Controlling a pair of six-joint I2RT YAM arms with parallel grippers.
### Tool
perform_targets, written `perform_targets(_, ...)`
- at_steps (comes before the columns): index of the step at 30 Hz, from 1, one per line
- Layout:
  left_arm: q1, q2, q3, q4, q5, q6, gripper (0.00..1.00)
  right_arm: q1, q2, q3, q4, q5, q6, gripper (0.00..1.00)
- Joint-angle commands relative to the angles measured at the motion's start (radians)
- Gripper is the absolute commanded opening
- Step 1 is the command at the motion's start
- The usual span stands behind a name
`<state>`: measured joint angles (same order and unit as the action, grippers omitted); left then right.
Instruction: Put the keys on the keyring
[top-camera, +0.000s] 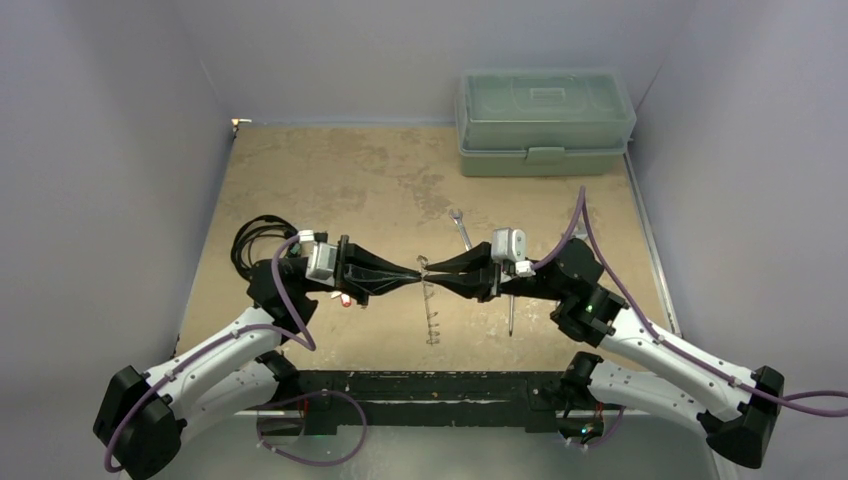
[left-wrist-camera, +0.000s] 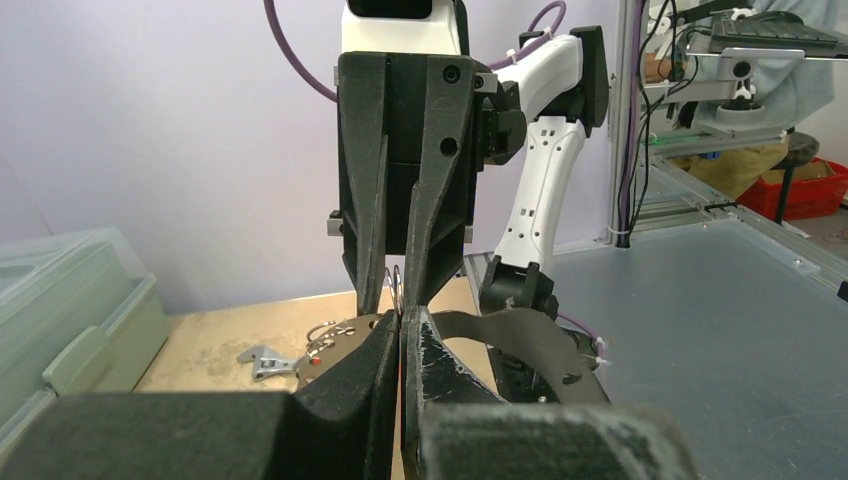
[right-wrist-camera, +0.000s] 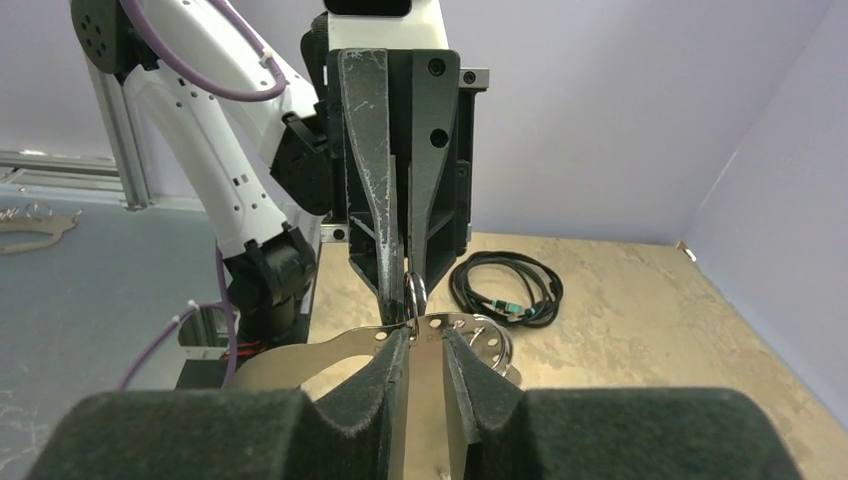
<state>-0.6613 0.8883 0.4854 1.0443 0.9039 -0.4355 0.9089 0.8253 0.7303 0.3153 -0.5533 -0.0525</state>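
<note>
The left hand (left-wrist-camera: 401, 325) is clenched on the top of the keyring (top-camera: 432, 315), which hangs at both hands' tips. The right hand (right-wrist-camera: 426, 345) has its fingers narrowly parted around it, grip unclear. Red-tagged keys (top-camera: 343, 297) lie on the counter (top-camera: 330, 180) beneath the left hand.

**Fingertips met over the table**

The left gripper (left-wrist-camera: 402, 322) is seen closed tight at 6 o'clock. It is faced from 12 o'clock by the right gripper (left-wrist-camera: 396, 296), fingers slightly parted around a thin metal loop (left-wrist-camera: 397, 282). An adjustable wrench is seen at 8 o'clock

Soft even light, faint shadows; wrist-view foregrounds blurred (backgrounds sharp).
</note>
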Motion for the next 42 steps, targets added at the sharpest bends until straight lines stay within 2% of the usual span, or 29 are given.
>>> perform_targets(1,0.004,0.005,-0.003,0.061,0.007,-0.013,0.0,0.004,0.007,0.024,0.042,-0.023,-0.006,0.18)
perform_targets(9,0.004,0.011,0.006,0.0,0.02,0.023,0.0,0.004,0.012,0.025,0.043,-0.025,-0.006,0.09)
perform_targets(15,0.003,0.009,0.009,-0.026,0.014,0.04,0.0,0.004,0.001,0.023,0.047,-0.03,0.0,0.14)
perform_targets(18,0.004,0.009,0.009,-0.026,0.012,0.041,0.0,0.004,0.001,0.021,0.05,-0.038,0.0,0.14)
perform_targets(20,0.004,0.011,0.01,-0.026,0.01,0.04,0.0,0.004,0.004,0.021,0.051,-0.041,-0.001,0.11)
perform_targets(23,0.004,0.012,0.009,-0.026,0.009,0.038,0.0,0.004,0.012,0.023,0.048,-0.045,-0.004,0.01)
perform_targets(26,0.004,0.014,0.013,-0.041,0.009,0.049,0.0,0.004,0.018,0.023,0.045,-0.046,-0.006,0.0)
perform_targets(27,0.003,0.014,0.018,-0.071,0.009,0.062,0.0,0.004,0.018,0.023,0.044,-0.044,-0.005,0.0)
perform_targets(28,0.004,0.013,0.034,-0.112,0.004,0.081,0.09,0.004,0.018,0.023,0.042,-0.039,-0.007,0.0)
perform_targets(29,0.004,0.01,0.051,-0.174,-0.003,0.113,0.22,0.004,0.018,0.025,0.036,-0.028,-0.008,0.0)
perform_targets(31,0.005,-0.005,0.097,-0.345,-0.026,0.213,0.44,0.004,0.018,0.035,-0.002,0.003,-0.019,0.0)
perform_targets(34,0.005,-0.044,0.159,-0.61,-0.071,0.386,0.59,0.004,0.023,0.064,-0.084,0.047,-0.046,0.0)
perform_targets(37,0.003,-0.079,0.229,-0.818,-0.113,0.516,0.59,0.004,0.03,0.095,-0.187,0.074,-0.077,0.0)
perform_targets(42,0.003,-0.081,0.316,-1.039,-0.15,0.631,0.5,0.004,0.029,0.134,-0.296,0.087,-0.107,0.0)
